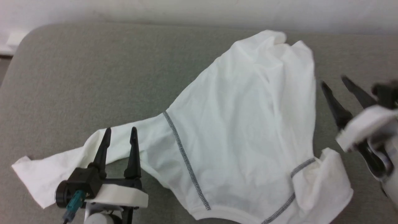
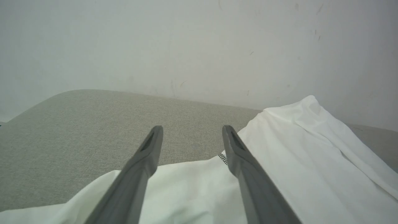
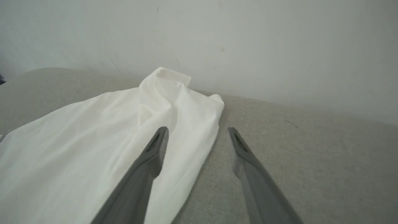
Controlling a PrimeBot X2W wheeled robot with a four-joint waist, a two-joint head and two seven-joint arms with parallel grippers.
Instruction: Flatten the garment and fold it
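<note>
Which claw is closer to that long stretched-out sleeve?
Left. The left gripper hangs right over the sleeve; the right gripper is beyond the garment's opposite edge.

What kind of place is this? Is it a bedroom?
Hard to tell. It looks like a plain indoor room: a grey cloth-covered pad with a rounded corner, maybe a sofa seat or bed, sits against a bare white wall, and a white shirt lies on it.

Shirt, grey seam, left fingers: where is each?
Shirt (image 1: 242, 124): head view, middle of its white body.
Grey seam (image 1: 186, 161): head view, midway along the stitching.
Left fingers (image 1: 133, 152): head view, shaft of one finger.
</note>
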